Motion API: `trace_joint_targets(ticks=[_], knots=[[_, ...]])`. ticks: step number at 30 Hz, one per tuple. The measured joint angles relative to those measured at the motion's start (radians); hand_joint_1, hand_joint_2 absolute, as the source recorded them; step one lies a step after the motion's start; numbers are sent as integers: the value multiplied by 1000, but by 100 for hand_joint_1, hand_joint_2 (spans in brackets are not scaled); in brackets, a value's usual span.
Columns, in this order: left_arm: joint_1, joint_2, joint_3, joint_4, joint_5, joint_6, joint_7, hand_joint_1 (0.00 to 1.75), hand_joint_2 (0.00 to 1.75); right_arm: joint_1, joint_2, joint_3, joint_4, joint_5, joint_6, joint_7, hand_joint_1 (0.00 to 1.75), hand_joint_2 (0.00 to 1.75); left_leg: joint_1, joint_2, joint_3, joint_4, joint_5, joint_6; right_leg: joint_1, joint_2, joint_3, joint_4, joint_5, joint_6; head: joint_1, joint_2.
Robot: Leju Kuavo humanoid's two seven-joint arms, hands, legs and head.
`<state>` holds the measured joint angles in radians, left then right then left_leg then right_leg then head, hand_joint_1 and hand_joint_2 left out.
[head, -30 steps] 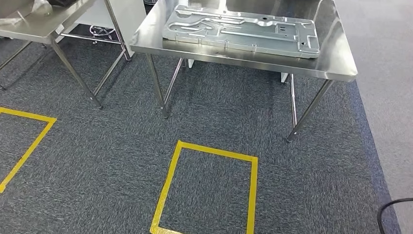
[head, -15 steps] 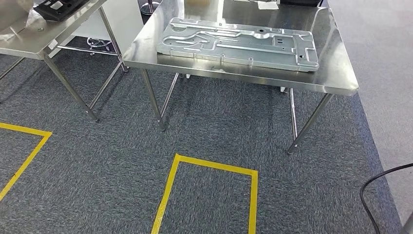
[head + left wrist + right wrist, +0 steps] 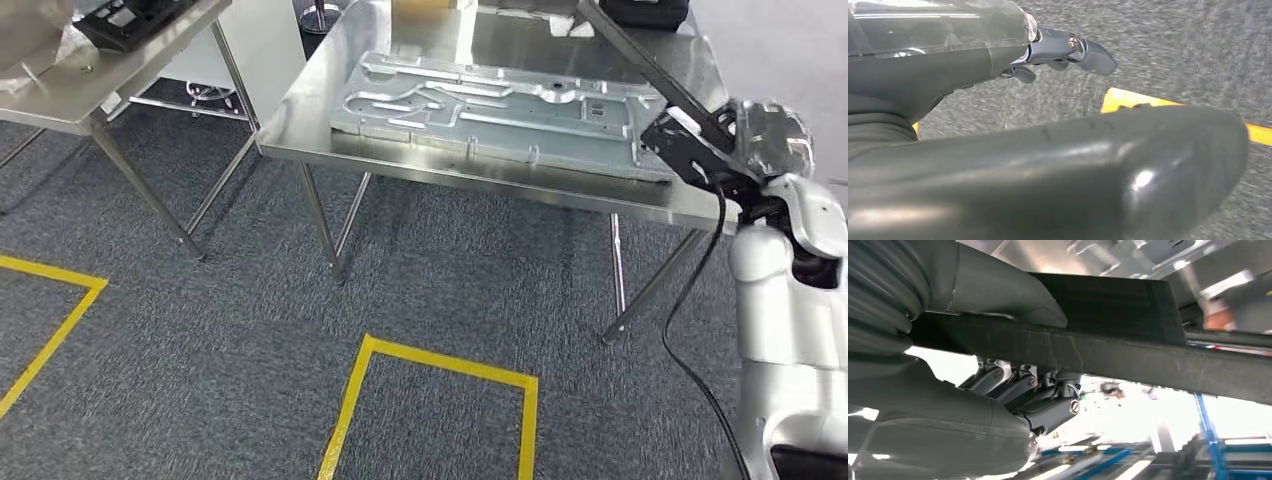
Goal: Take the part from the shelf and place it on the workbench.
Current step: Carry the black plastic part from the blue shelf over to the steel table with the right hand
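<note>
A long flat black part (image 3: 650,70) slants over the right end of the steel workbench (image 3: 450,175). My right hand (image 3: 765,135) grips its lower end. In the right wrist view the thumb lies on one face of the black part (image 3: 1128,355) and the fingers (image 3: 1048,410) curl under the other. A large stamped grey metal panel (image 3: 490,110) lies flat on the workbench, with the part's lower end above its right edge. My left hand (image 3: 938,70) hangs over the carpet with its fingers (image 3: 1083,50) held out and nothing in it.
A second steel table (image 3: 60,90) stands at the left with a black object (image 3: 130,15) on it. A white cabinet (image 3: 265,40) is between the tables. Yellow tape squares (image 3: 440,365) mark the grey carpet. A black cable (image 3: 690,320) hangs beside my right arm.
The camera has shifted a little. My right arm has come into view at the right, bringing the black part over the right end of the workbench.
</note>
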<state>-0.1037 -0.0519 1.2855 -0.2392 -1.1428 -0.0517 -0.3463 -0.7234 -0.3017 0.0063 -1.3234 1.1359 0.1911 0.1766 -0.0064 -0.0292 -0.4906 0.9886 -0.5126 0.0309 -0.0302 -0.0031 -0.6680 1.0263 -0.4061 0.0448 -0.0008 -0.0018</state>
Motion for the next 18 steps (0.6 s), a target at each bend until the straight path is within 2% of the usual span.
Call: trace_joint_targets(ticks=[1,3,4,5,6,8,9,10,11,12,14,15,16,18], knots=[[-2,0,0,0,0,0,2,0,0,-11,11,20,16,8,-2,2,175,175,0,0,7,4,-8,-8,3,0,2,-10,16,-10,0,0],[-5,2,0,0,0,-1,5,0,0,-33,30,51,35,19,-4,3,175,175,1,3,17,8,-17,-21,5,3,17,-9,2,-30,-3,0],[-6,3,0,0,0,-1,6,0,0,-48,40,63,43,25,-4,2,175,175,2,6,15,28,-18,-26,4,3,29,-10,-5,-39,-3,0],[-8,4,0,1,1,-1,7,0,0,-65,50,76,51,30,-4,-1,175,175,4,9,-3,64,-23,-31,4,3,41,-11,-12,-46,-5,0],[-9,5,0,2,2,-2,8,0,0,-81,59,89,59,36,-4,-5,175,175,7,12,-37,122,-34,-36,5,3,52,-12,-20,-52,-6,0],[-9,5,0,3,3,-3,10,0,0,-104,76,117,75,51,-2,-13,175,175,11,17,-130,253,-80,-44,9,4,72,-12,-40,-58,-8,0],[-8,5,0,4,3,-3,11,0,0,-109,84,130,82,59,0,-17,175,175,11,18,-171,293,-103,-45,12,5,84,-12,-51,-59,-8,0],[-6,5,0,4,3,-4,12,0,0,-113,91,143,90,66,3,-19,175,175,11,19,-198,302,-113,-44,14,5,99,-12,-62,-60,-8,0],[-5,5,0,4,3,-4,13,0,0,-117,97,156,97,73,5,-22,175,175,11,19,-210,278,-100,-41,15,5,115,-12,-74,-59,-8,0],[-4,5,0,4,3,-5,14,0,0,-123,103,170,104,81,8,-23,175,175,9,20,-209,224,-59,-34,16,4,132,-12,-87,-58,-8,0],[-1,7,0,4,3,-5,15,0,0,-139,112,198,119,95,11,-27,175,175,3,22,-191,99,63,-19,18,4,159,-13,-110,-54,-8,0],[1,8,0,4,3,-6,16,0,0,-149,115,211,126,104,14,-29,175,175,-1,22,-182,59,105,-13,19,5,169,-15,-121,-48,-8,0],[2,8,0,4,4,-6,17,0,0,-157,117,225,133,114,18,-34,175,175,-4,22,-176,40,126,-8,20,7,176,-16,-126,-42,-8,0],[1,8,0,5,4,-8,19,0,0,-175,119,250,144,134,25,-45,175,175,-3,20,-160,29,124,0,21,9,185,-14,-126,-28,-8,0]])
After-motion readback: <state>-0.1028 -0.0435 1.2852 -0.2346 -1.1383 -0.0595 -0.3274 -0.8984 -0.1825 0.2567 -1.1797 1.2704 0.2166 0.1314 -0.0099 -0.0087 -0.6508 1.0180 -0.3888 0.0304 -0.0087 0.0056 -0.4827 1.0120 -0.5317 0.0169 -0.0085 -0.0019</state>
